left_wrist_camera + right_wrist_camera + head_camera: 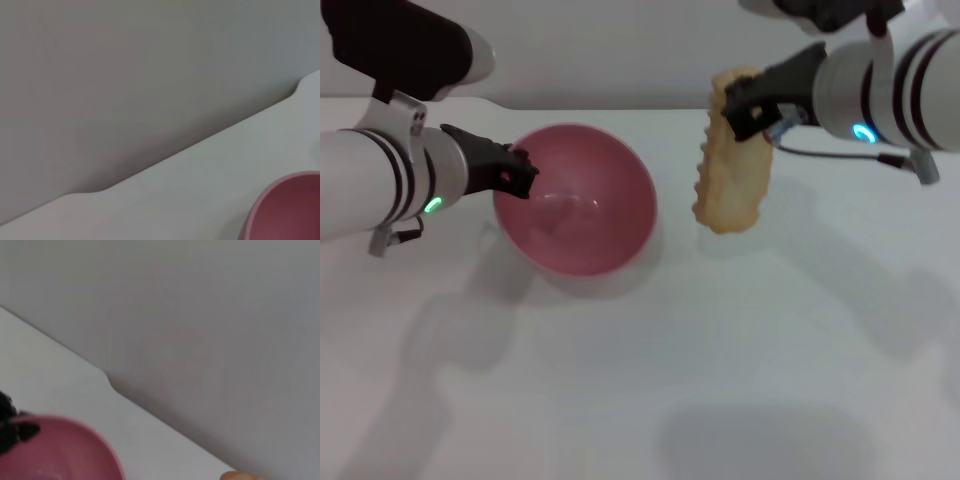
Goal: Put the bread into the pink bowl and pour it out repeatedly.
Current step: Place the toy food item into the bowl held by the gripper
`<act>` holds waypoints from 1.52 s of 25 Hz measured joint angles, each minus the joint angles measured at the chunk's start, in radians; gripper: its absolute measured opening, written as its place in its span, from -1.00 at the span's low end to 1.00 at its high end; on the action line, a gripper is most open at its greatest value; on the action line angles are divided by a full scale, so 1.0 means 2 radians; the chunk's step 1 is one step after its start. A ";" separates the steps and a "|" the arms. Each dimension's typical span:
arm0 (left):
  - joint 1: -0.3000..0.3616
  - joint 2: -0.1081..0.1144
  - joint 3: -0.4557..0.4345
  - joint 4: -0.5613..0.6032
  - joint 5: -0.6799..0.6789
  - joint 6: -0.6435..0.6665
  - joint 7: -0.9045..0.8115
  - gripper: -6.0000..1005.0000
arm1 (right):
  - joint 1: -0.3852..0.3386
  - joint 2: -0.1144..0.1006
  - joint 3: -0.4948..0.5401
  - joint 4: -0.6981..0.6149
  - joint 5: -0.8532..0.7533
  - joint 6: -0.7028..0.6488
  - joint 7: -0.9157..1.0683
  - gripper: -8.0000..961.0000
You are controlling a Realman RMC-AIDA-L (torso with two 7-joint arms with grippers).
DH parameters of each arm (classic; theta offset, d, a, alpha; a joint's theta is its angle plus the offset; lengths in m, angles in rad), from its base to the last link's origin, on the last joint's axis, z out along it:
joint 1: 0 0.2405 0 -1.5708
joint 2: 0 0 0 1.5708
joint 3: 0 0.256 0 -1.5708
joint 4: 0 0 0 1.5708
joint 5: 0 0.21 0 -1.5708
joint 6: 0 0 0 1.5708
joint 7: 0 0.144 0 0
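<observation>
Both grippers closed: right gripper (742,108) pinching bread (732,165), left gripper (520,172) clamping pink bowl (582,200) rim.

surface: white table (740,350) | on it: pink bowl (575,200), tilted, left-centre

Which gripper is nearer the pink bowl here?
Left. The left gripper is at the pink bowl, its fingers on the rim at the robot's left. The right gripper is off to the bowl's right, holding the bread above the table.
</observation>
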 joint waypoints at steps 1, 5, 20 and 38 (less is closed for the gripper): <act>0.000 0.000 0.003 0.000 0.000 0.000 -0.001 -0.89 | 0.005 0.000 0.000 -0.002 -0.001 0.002 0.000 -0.94; -0.002 -0.001 0.016 0.000 -0.001 0.001 -0.005 -0.89 | 0.024 0.000 0.001 -0.004 -0.001 0.005 0.000 -0.95; -0.012 -0.003 0.040 0.000 -0.004 0.019 -0.014 -0.89 | 0.049 0.003 -0.009 0.038 0.027 -0.061 0.004 -0.96; -0.016 -0.002 0.036 0.000 -0.002 0.026 -0.014 -0.89 | 0.047 0.004 -0.045 0.111 0.059 -0.134 -0.004 -0.89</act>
